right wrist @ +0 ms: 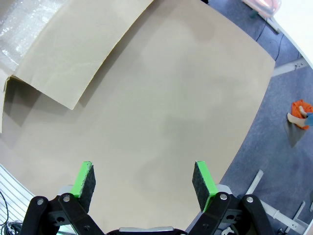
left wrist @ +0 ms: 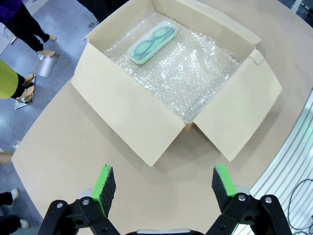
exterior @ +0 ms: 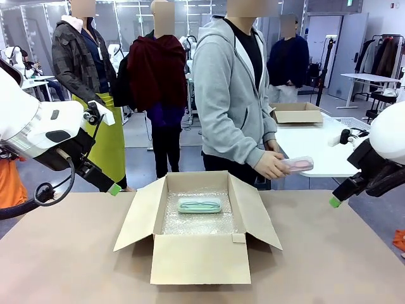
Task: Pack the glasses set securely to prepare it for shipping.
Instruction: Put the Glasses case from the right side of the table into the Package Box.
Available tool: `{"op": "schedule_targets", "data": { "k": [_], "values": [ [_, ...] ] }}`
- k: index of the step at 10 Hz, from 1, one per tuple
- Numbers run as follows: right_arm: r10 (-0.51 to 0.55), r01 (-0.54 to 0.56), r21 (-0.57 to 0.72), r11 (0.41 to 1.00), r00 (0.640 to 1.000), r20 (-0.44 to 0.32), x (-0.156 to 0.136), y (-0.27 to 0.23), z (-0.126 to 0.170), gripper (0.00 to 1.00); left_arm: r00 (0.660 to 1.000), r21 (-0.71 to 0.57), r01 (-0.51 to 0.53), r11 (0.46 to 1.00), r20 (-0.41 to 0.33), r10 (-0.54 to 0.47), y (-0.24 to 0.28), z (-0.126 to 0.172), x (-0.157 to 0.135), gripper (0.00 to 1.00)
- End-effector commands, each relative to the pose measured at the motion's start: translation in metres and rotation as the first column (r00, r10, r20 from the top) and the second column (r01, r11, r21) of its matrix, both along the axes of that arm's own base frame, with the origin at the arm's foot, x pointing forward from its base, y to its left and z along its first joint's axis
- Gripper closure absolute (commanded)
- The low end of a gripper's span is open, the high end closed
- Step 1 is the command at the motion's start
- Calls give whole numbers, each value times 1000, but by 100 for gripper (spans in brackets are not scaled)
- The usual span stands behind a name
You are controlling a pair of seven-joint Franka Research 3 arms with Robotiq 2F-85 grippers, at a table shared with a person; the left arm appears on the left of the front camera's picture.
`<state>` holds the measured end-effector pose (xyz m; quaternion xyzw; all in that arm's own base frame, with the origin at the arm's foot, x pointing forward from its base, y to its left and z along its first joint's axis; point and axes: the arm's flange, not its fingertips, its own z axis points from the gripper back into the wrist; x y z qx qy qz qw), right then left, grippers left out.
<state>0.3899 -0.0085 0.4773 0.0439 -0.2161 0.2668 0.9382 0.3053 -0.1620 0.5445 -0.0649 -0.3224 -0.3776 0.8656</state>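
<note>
A mint green glasses case (exterior: 199,204) lies on bubble wrap (exterior: 199,220) inside an open cardboard box (exterior: 199,258) at the table's middle; the left wrist view shows the mint green case (left wrist: 152,43) near the box's (left wrist: 122,115) far wall. The person at the far side holds a pink glasses case (exterior: 297,164) in one hand (exterior: 272,166), beyond the box's right flap. My left gripper (left wrist: 165,182) hangs open above the table beside the box. My right gripper (right wrist: 143,178) is open over bare table, right of the box; its green fingertip (exterior: 335,201) shows in the front view.
The box flaps spread outward on all sides; one flap (right wrist: 78,49) lies near my right gripper. The table edge (right wrist: 254,112) curves off close by. A white table (exterior: 310,149) with another cardboard box (exterior: 296,113) stands behind the person. Clothed mannequins and a person in dark blue stand farther back.
</note>
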Motion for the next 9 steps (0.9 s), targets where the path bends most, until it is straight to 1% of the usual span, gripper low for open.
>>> {"op": "schedule_targets", "data": {
  "k": [1,8,9],
  "values": [
    [3,-3,0,1000,1000,-8,0,0,2,0,1000,4,0,1000,6,0,2,1,0,0],
    [0,0,0,1000,1000,0,0,0,0,0,1000,4,0,1000,6,0,2,1,0,0],
    [32,-32,-7,999,999,-31,11,3,-2,0,1000,4,0,1000,6,0,2,1,0,0]
  ]
}}
